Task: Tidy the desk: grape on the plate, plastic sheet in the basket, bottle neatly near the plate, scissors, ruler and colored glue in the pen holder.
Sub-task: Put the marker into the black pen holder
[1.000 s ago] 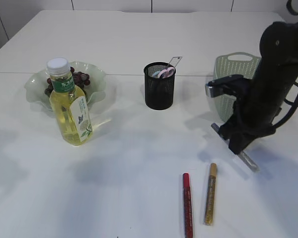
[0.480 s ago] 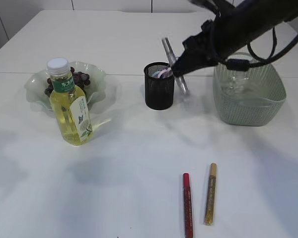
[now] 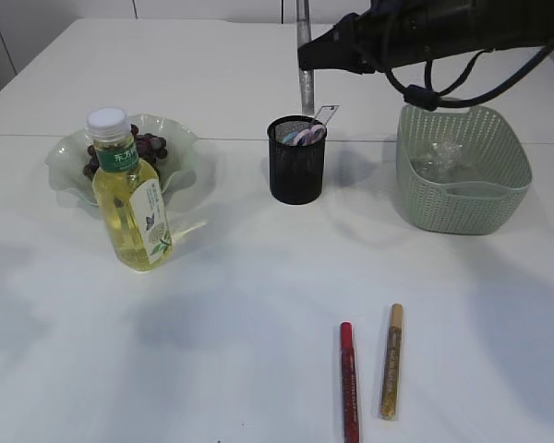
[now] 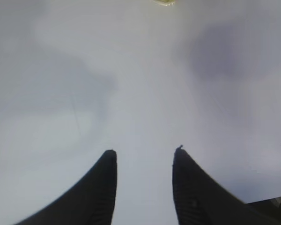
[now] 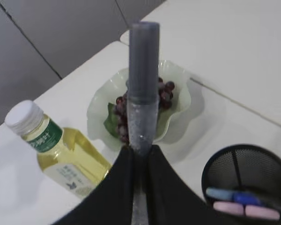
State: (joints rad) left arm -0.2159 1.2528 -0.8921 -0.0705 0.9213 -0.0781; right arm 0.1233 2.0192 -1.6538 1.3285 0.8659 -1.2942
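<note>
My right gripper is shut on a silver glitter glue pen, held upright above the black mesh pen holder. From the wrist, the pen sticks out beyond the pinching gripper. The holder contains pink-handled scissors and a ruler. Grapes lie on the pale green plate, with the yellow-liquid bottle upright in front. The plastic sheet lies in the basket. Red glue and gold glue lie at the front. My left gripper is open over bare table.
The white table runs back to a seam line behind the plate. The basket stands right of the pen holder, about a hand's width away. The right arm spans the top right of the exterior view.
The right arm rose from the table in front of the basket and swung left with the silver glue, which now stands upright over the pen holder. Left gripper unchanged.
</note>
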